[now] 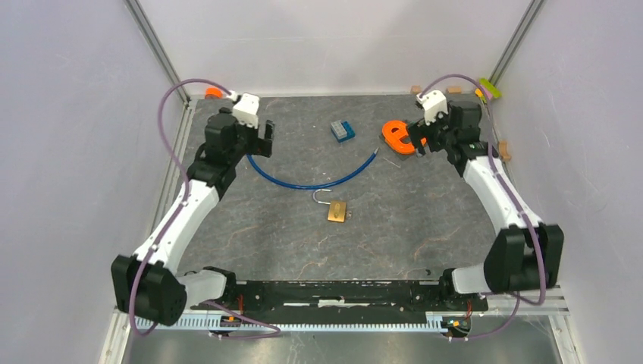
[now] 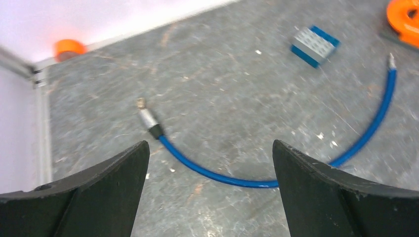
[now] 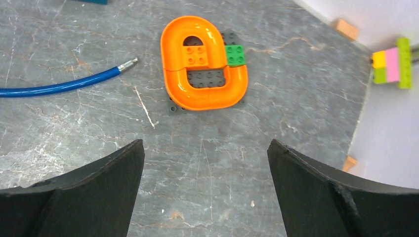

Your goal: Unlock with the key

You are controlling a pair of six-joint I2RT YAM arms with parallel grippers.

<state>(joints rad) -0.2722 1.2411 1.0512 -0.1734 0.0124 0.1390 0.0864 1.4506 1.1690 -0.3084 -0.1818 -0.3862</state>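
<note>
A brass padlock [image 1: 338, 211] with a silver shackle [image 1: 323, 194] lies flat in the middle of the table, seen only in the top view. I cannot make out a key in any view. My left gripper [image 1: 267, 141] hovers at the far left, well away from the padlock, open and empty; in its wrist view [image 2: 210, 143] it is over a blue cable. My right gripper [image 1: 421, 144] hovers at the far right, open and empty; in its wrist view [image 3: 205, 140] it is over bare table just short of an orange loop.
A blue cable [image 1: 311, 184] [image 2: 237, 177] [image 3: 59, 88] curves across the table beyond the padlock. A blue brick [image 1: 343, 130] [image 2: 314, 45] and an orange loop on a dark baseplate [image 1: 396, 135] [image 3: 205, 61] lie at the back. Coloured bricks [image 3: 393, 64] and small wooden blocks [image 3: 346, 28] sit by the right wall.
</note>
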